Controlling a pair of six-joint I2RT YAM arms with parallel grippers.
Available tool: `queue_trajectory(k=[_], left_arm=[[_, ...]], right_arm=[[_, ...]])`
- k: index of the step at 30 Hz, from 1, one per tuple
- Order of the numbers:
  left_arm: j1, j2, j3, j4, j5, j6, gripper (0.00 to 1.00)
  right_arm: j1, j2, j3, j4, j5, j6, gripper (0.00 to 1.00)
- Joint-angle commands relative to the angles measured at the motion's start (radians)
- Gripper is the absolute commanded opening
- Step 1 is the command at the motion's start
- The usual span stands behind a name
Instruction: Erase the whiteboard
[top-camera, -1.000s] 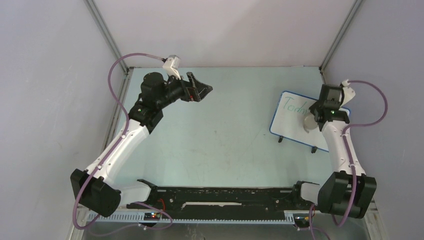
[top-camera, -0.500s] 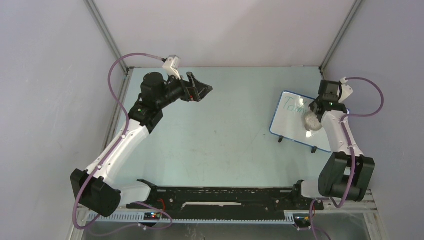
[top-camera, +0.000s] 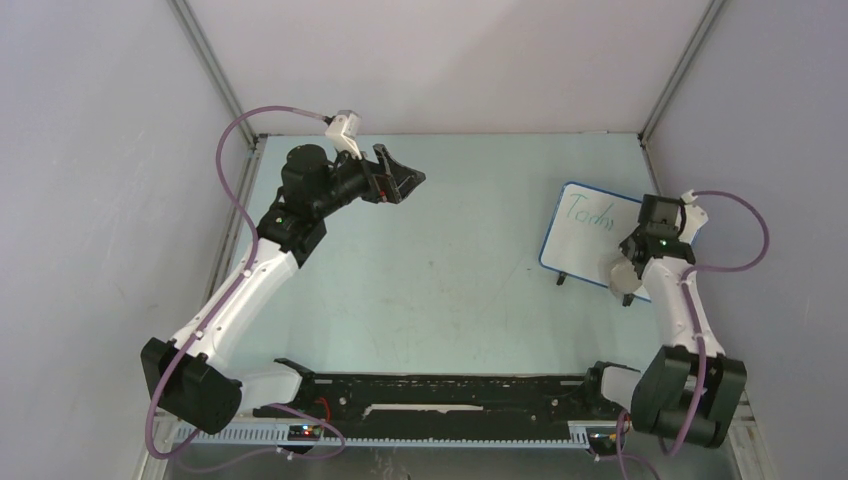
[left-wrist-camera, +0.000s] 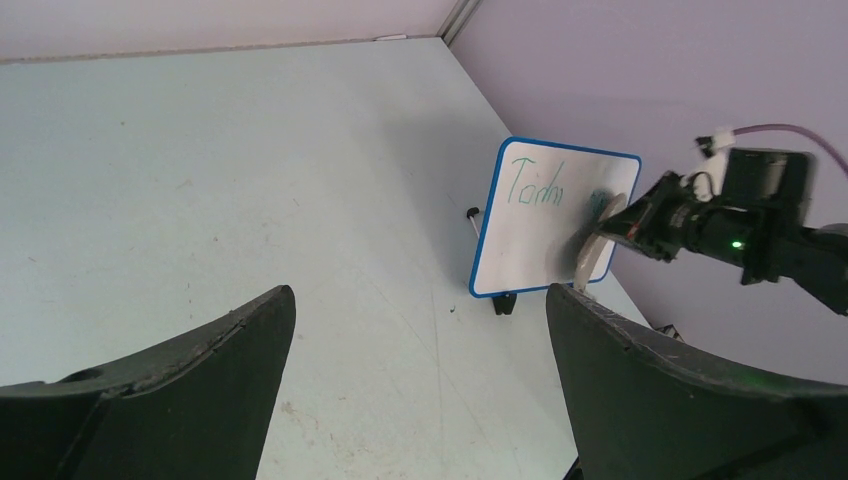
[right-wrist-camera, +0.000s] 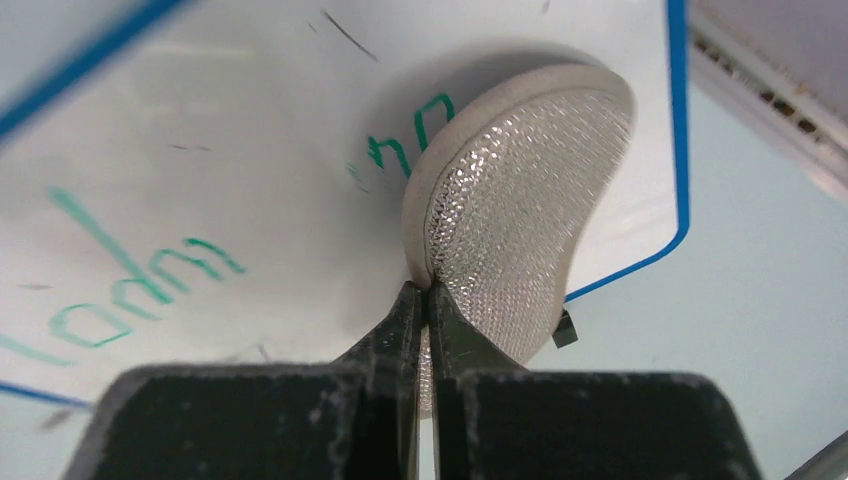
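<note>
Small rectangular glossy whiteboard with blue rim (top-camera: 585, 240) on right side of pale blue-green tabletop (top-camera: 450, 270). Propped at a tilt on small black feet (top-camera: 561, 281), well apart from left arm. Green handwriting (top-camera: 588, 214) across top part of board face, partly wiped.

Right gripper (right-wrist-camera: 428, 300) pinched tight on edge of grey-beige oval sponge pad (right-wrist-camera: 520, 210). Mesh face of pad turned toward wrist camera. Pad bent and pressed against board surface close to blue rim, touching a couple of green strokes (right-wrist-camera: 415, 125).

From above: pad (top-camera: 622, 272) at near right corner of board, just under right wrist. From left wrist view: pad (left-wrist-camera: 592, 262) touching lower right of board face (left-wrist-camera: 545, 220).

Left gripper (left-wrist-camera: 415, 390) raised over far-left part of table, jaws spread wide, nothing between them, pointed across at board.
</note>
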Motion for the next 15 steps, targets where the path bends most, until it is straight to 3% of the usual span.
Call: queue_trajectory(k=[1,15], left_arm=[[0.003,-0.009,-0.033,0.031,0.017,-0.01,0.98],[0.003,-0.014,-0.032,0.026,0.009,-0.002,0.98]], right_arm=[[-0.01,-0.117,0.117,0.019,0.056,-0.049,0.0],[-0.021,0.129,0.366,-0.01,-0.032,-0.021,0.0]])
